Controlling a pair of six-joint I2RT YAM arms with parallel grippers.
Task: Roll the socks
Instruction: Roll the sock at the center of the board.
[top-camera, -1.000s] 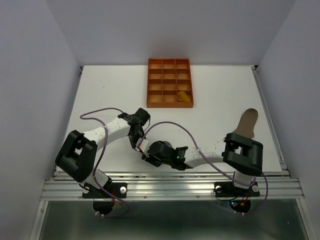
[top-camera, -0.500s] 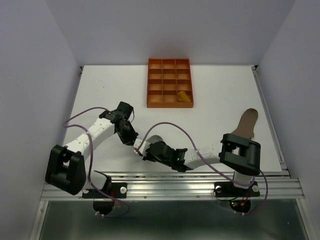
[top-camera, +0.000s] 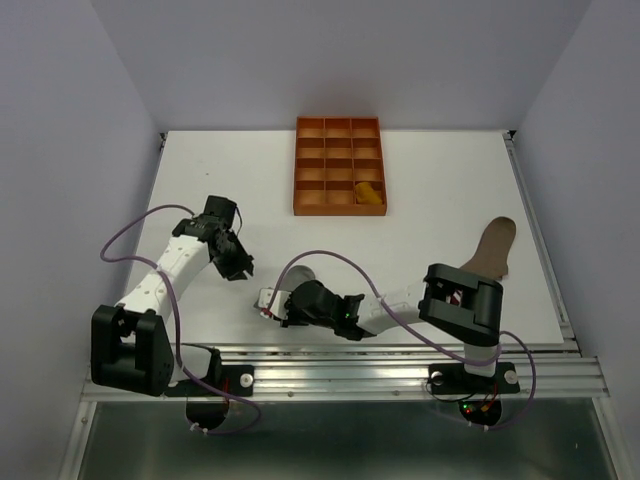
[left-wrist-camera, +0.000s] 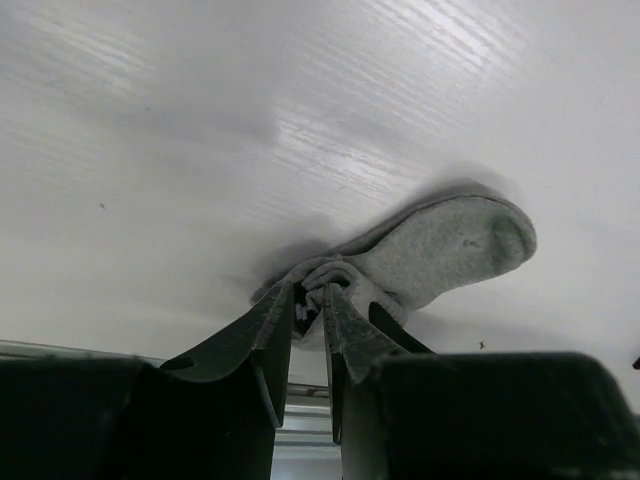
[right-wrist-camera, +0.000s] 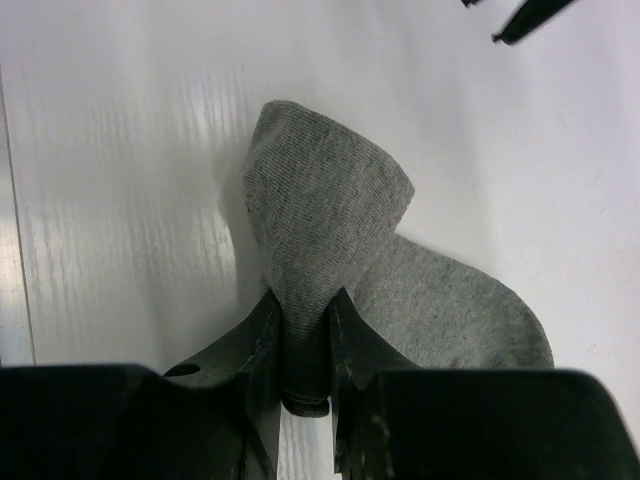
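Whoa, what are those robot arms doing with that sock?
They are rolling socks. The right gripper is pinching a lifted fold of the grey sock on the white table, close to the arms' bases. The left gripper hangs nearby, not touching it. A brown sock lies flat at the table's right side. A yellow sock sits in one compartment of the orange tray.
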